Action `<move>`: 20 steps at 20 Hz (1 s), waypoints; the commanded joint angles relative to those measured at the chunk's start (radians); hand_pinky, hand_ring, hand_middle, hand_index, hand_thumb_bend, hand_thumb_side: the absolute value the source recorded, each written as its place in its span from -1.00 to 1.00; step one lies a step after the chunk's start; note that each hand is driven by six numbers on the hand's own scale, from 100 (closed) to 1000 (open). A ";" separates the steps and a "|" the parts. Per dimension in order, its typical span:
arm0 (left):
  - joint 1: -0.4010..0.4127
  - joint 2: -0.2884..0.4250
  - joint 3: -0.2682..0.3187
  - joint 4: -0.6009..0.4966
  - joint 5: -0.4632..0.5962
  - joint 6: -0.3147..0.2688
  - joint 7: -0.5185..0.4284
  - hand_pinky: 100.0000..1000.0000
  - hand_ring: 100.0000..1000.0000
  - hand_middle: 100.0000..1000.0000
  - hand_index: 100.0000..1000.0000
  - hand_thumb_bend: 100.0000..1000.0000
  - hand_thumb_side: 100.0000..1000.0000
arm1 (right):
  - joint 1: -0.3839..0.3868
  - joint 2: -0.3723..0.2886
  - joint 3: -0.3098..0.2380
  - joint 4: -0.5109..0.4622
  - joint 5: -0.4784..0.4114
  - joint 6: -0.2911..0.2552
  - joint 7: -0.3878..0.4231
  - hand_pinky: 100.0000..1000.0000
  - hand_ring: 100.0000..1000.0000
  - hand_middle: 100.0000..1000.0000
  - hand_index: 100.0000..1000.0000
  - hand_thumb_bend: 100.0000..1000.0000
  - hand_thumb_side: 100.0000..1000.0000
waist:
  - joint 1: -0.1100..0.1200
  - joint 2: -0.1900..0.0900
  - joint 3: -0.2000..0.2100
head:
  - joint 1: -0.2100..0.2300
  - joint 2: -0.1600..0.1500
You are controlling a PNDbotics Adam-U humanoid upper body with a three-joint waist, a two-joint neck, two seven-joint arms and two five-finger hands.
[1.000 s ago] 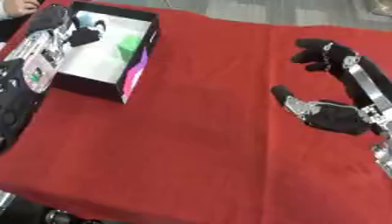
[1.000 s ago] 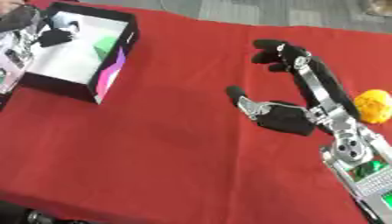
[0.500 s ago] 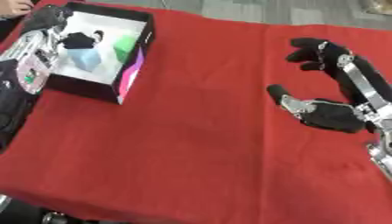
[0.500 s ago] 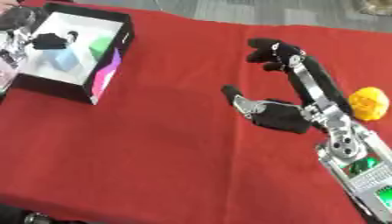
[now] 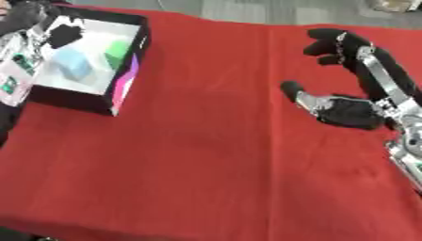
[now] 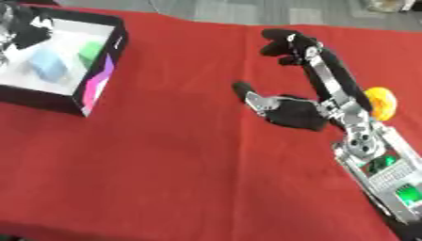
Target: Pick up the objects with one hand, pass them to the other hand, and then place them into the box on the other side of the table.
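Observation:
A black box [image 5: 124,89] with a white floor stands at the far left on the red cloth. Inside it lie a light blue block [image 5: 72,68] and a green block [image 5: 117,51], side by side. My left hand [image 5: 59,34] hovers over the box's far left rim with relaxed fingers and holds nothing. Far to the right, my right hand [image 5: 350,112] is held open above the cloth, thumb pointing left and fingers stretched away from me, with nothing in it. A yellow-orange object [image 6: 381,102] lies on the cloth just behind my right forearm.
The red cloth [image 5: 190,155] covers the whole table between the box and my right hand. A grey floor strip runs along the far edge.
My left hand has risen slightly over the box's left part, and the light blue block now lies uncovered on the box floor. My right hand has barely moved.

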 commanded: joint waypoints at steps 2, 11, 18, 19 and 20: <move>0.025 0.036 0.036 -0.148 0.124 0.021 0.056 0.66 0.38 0.44 0.60 -1.00 0.51 | 0.014 -0.099 -0.088 -0.021 -0.038 0.034 0.078 0.59 0.57 0.31 0.67 -0.28 -0.39 | 0.008 -0.036 -0.002 | -0.054 0.006; 0.152 0.006 0.083 -0.391 0.310 0.046 0.188 0.60 0.30 0.42 0.60 -1.00 0.66 | 0.088 -0.272 -0.223 -0.019 0.019 0.079 0.330 0.67 0.60 0.40 0.67 -0.25 -0.42 | 0.023 -0.043 -0.004 | -0.104 0.006; 0.228 -0.055 0.113 -0.490 0.488 0.003 0.345 0.62 0.31 0.43 0.61 -1.00 0.70 | 0.097 -0.364 -0.259 0.077 0.099 0.063 0.475 0.75 0.68 0.53 0.69 -0.18 -0.54 | 0.034 -0.040 0.009 | -0.130 0.006; 0.236 -0.063 0.114 -0.498 0.512 -0.009 0.369 0.63 0.31 0.43 0.60 -1.00 0.70 | 0.094 -0.376 -0.263 0.100 0.112 0.055 0.493 0.76 0.69 0.53 0.70 -0.17 -0.56 | 0.036 -0.038 0.012 | -0.132 0.006; 0.243 -0.071 0.116 -0.504 0.535 -0.022 0.390 0.63 0.31 0.43 0.60 -1.00 0.71 | 0.091 -0.388 -0.265 0.124 0.127 0.046 0.510 0.78 0.69 0.55 0.70 -0.14 -0.59 | 0.037 -0.036 0.014 | -0.133 0.006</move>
